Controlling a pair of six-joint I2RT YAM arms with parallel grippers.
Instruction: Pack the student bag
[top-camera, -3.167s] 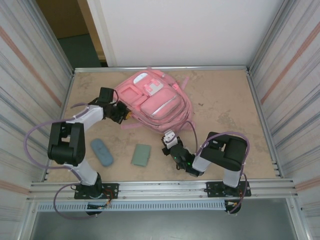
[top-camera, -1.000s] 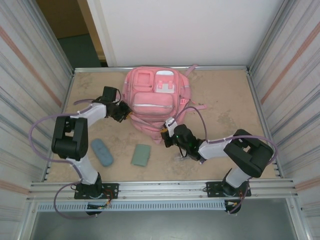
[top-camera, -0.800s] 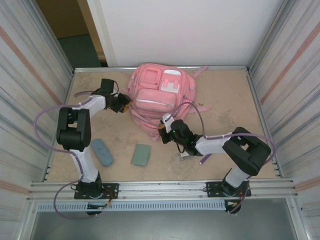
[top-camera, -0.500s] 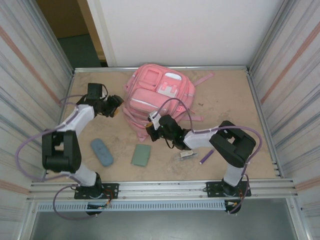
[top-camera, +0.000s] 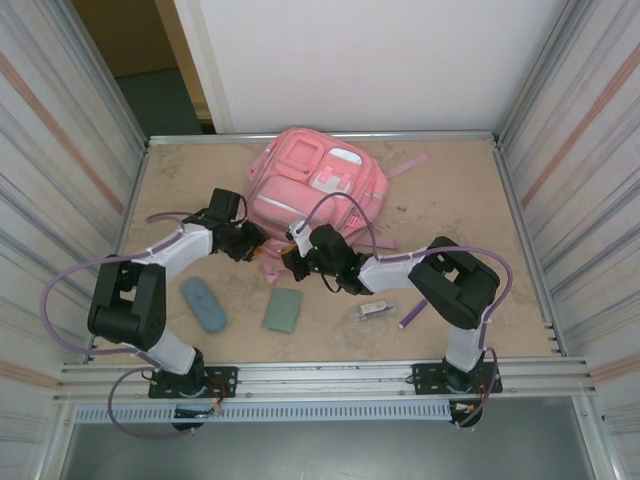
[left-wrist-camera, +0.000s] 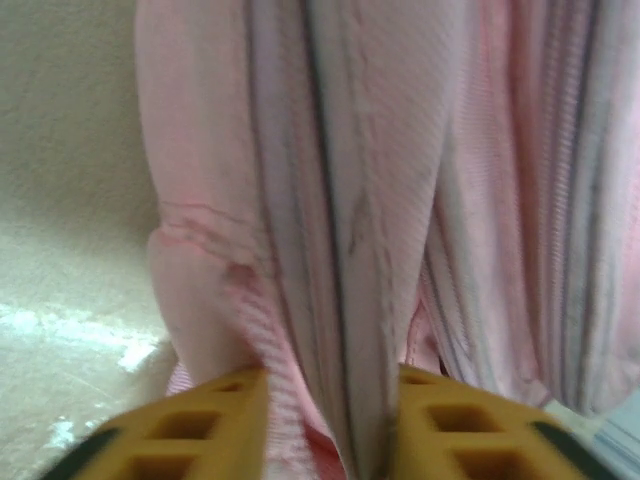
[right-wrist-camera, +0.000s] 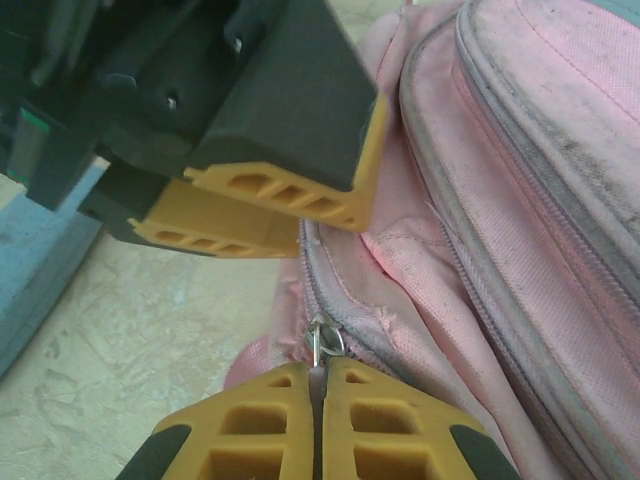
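Blue case (top-camera: 203, 304) lies on the table (top-camera: 460, 240) at far left. My left gripper (top-camera: 256, 247) sits at the near-left edge of the student bag (top-camera: 318, 182), its fingers (left-wrist-camera: 205, 445) closed on a fold of the pink fabric. Green pouch (top-camera: 283, 310) lies nearer the arm bases. My right gripper (right-wrist-camera: 320, 405), fingers together, pinches the metal zip pull (right-wrist-camera: 323, 340) just beside the left fingertips. The student bag lies flat toward the far wall. Small grey object (top-camera: 374, 310), too small to identify, and purple pen (top-camera: 412, 315) lie at right.
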